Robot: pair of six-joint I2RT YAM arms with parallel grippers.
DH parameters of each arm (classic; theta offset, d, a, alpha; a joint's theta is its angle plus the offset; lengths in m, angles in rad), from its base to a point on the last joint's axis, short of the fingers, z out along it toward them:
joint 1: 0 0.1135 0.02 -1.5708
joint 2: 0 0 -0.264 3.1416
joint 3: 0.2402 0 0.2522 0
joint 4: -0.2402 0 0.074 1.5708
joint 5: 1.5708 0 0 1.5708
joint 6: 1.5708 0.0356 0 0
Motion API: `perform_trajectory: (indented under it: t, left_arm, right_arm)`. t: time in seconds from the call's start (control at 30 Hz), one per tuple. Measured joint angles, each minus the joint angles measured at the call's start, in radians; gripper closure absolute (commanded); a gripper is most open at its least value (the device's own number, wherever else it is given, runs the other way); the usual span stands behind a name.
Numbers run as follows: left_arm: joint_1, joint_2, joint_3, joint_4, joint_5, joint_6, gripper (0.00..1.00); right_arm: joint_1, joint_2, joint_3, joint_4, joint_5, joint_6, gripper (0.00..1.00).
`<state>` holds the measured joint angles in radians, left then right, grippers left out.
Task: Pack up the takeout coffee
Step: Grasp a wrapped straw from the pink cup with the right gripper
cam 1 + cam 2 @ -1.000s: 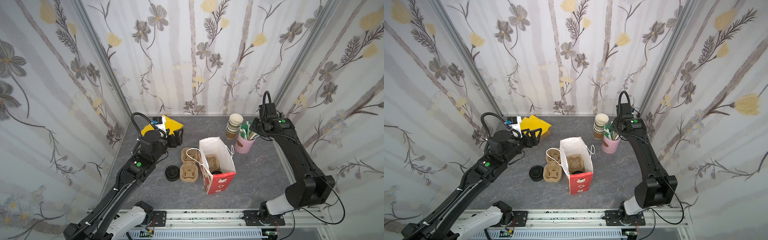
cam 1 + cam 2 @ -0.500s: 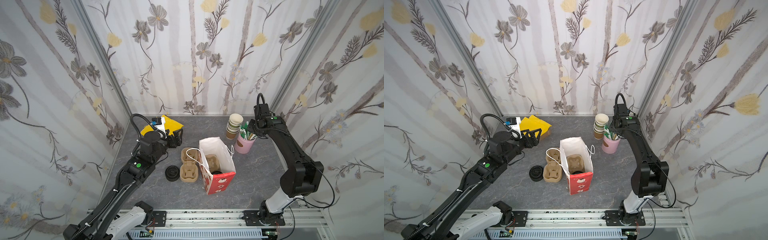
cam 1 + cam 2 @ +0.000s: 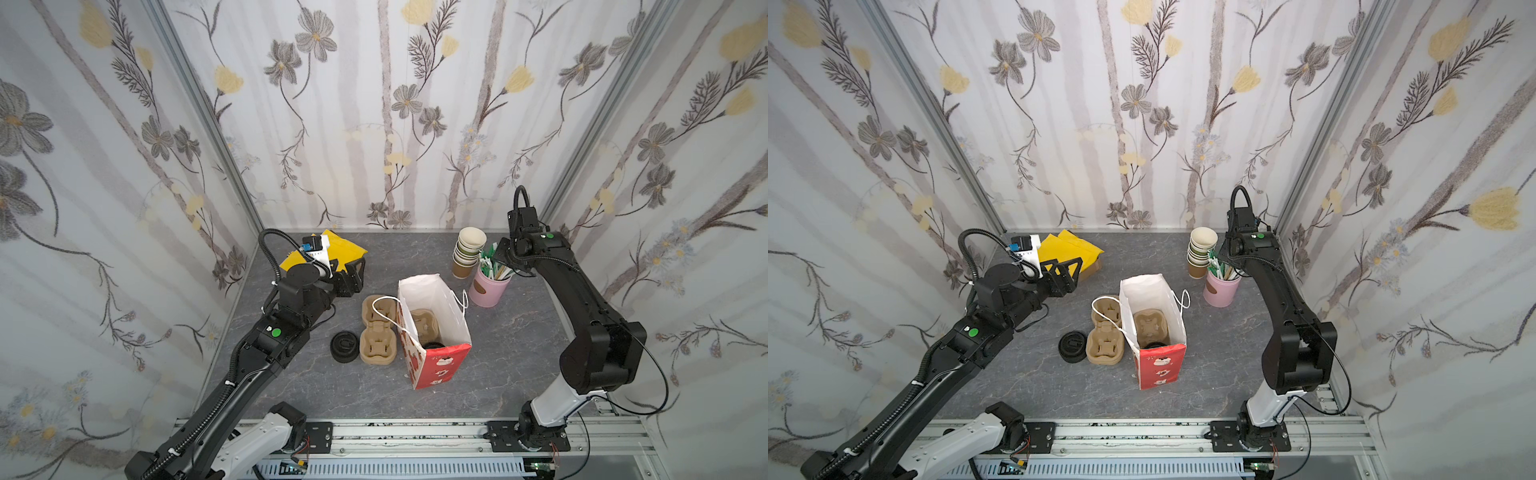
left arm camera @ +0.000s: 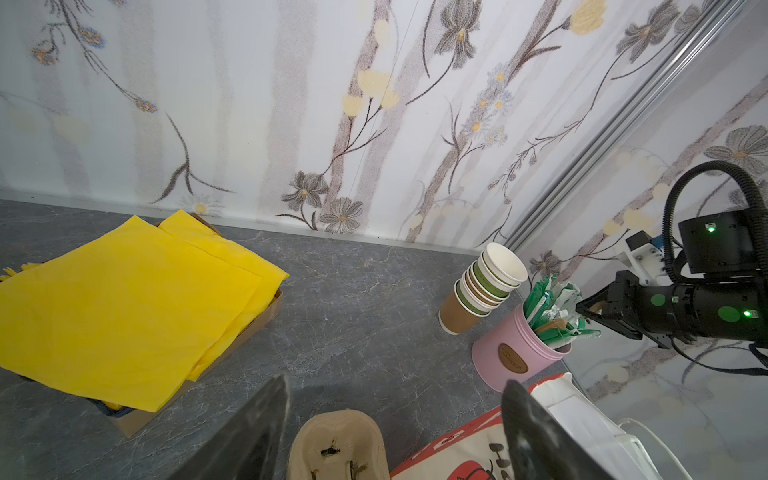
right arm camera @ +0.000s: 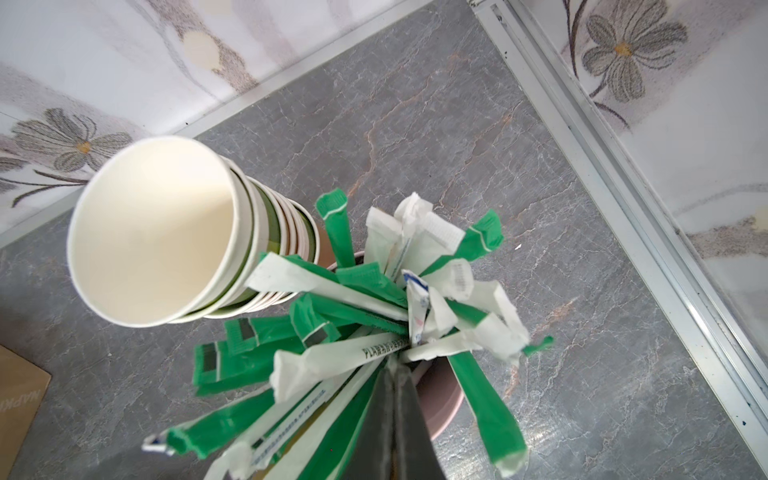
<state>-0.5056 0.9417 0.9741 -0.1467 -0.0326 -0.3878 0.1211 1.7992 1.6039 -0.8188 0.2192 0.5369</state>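
The takeout coffee (image 3: 434,345) shows only as a black lid deep inside the open red-and-white paper bag (image 3: 440,368), beside a brown pulp carrier (image 3: 1150,326). My right gripper (image 5: 392,370) is shut, its tips buried among the green and white wrapped straws (image 5: 374,349) in a pink cup (image 3: 486,289). Whether a straw is pinched does not show. My left gripper (image 4: 395,415) hangs open and empty left of the bag (image 3: 1158,370), above a second carrier (image 4: 338,444).
A stack of lidless cups (image 3: 467,249) stands against the pink cup (image 3: 1219,291). A short pile of black lids (image 3: 344,345) lies left of the table carrier (image 3: 376,336). Yellow napkins (image 3: 332,245) fill the back left corner. Patterned walls close three sides.
The right gripper's jaws have shut among the straws and that arm's elbow has shifted. The left arm and the bag have not moved.
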Motion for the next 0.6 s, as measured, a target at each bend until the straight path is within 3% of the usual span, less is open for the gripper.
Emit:
perform_trajectory:
  t: [0.6]
  left_arm:
    - [0.0, -0.005, -0.013, 0.021, 0.004, 0.015, 0.19]
  right_arm:
    - [0.0, -0.182, 0.059, -0.062, 0.013, -0.023, 1.0]
